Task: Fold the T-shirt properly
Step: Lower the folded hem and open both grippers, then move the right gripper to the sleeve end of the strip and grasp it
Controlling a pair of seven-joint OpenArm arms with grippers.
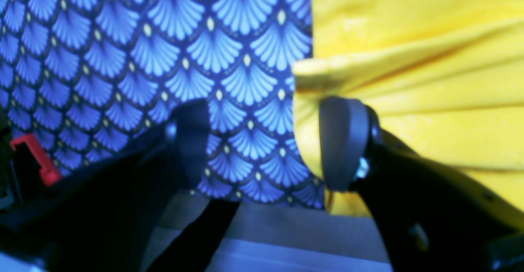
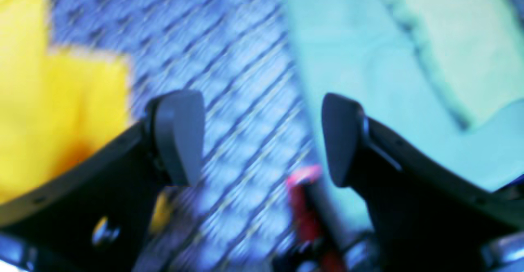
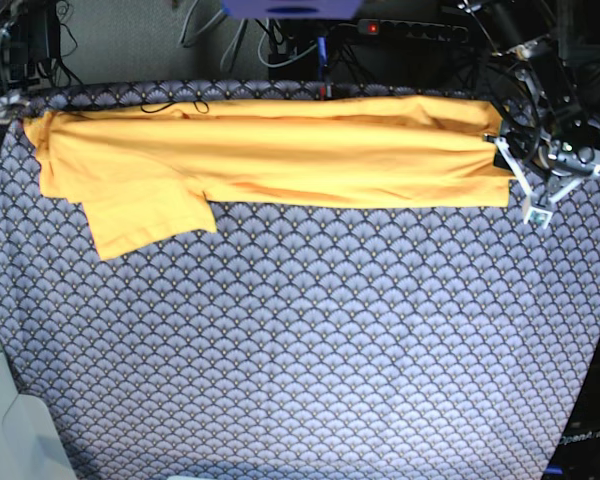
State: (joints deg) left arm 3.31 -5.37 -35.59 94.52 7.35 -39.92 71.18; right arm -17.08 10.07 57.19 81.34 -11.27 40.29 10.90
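Yellow-orange T-shirt (image 3: 270, 150) lies half-folded along the patterned cloth's (image 3: 310, 330) far edge, left gripper (image 1: 264, 141) and right gripper (image 2: 262, 137) both spread wide and empty, so a careless grab risks pinching the cloth underneath too

Right wrist view: smeared by blur; patterned cloth (image 2: 237, 100) reduced to streaks.
Right hand (image 3: 2, 118): barely visible at base view's left edge, possibly cropped.
T-shirt (image 1: 409, 79): cut off by frame in wrist views only.

Both grippers, left gripper (image 1: 264, 141) and right gripper (image 2: 262, 137), hold their jaws wide apart, seemingly empty despite blur.
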